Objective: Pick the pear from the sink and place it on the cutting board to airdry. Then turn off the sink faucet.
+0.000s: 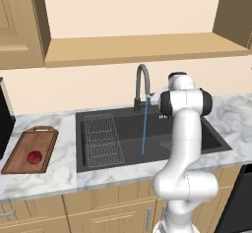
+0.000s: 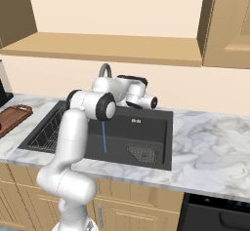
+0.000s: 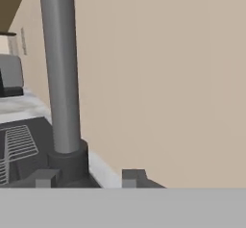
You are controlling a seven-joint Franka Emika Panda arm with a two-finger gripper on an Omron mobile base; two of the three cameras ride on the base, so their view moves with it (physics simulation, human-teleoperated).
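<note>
pear point(image 1: 34, 157) sits on the cutting board point(image 1: 19, 159), left of the sink point(image 1: 98, 163) on the marble desk point(image 1: 64, 178), so that part looks done. water runs from the sink faucet point(image 1: 141, 82). the end effector point(image 3: 89, 178) is at the faucet's base, fingers pressed together. risk now: closed tips could slide past the small lever or push it the wrong way, leaving water flowing.

Nothing readable anywhere here, honestly. The only thing close is a tiny pale mark on the back wall of the large rectangular dark grey sink basin point(image 2: 146, 123), around 1 o'clock from the square drain grate point(image 2: 142, 153), and it's too small and blurry to make out.
</note>
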